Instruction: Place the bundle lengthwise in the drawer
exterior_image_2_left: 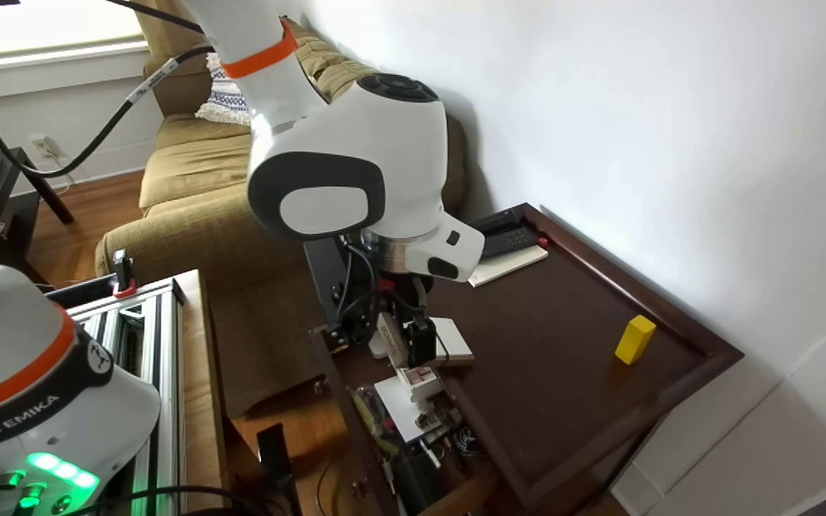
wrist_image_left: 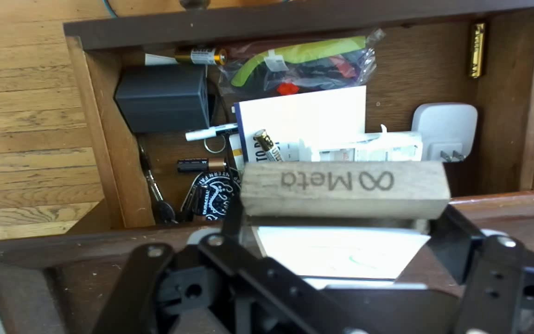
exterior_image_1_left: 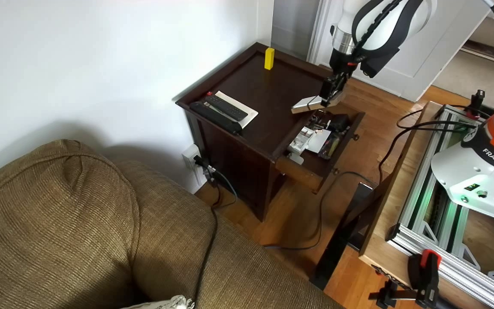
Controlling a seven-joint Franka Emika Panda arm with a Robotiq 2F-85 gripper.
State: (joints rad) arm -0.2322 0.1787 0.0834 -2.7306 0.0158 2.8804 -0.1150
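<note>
I find the gripper clamped on the bundle by both ends. The bundle is over the line where the open drawer meets the side table; contact there I cannot confirm. Farther off, a yellow block stands upright on the side table.

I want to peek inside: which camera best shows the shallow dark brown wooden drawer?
The wrist view: it looks into the shallow dark brown wooden drawer from above, up close. Both exterior views show it open, but smaller, at a slant.
</note>
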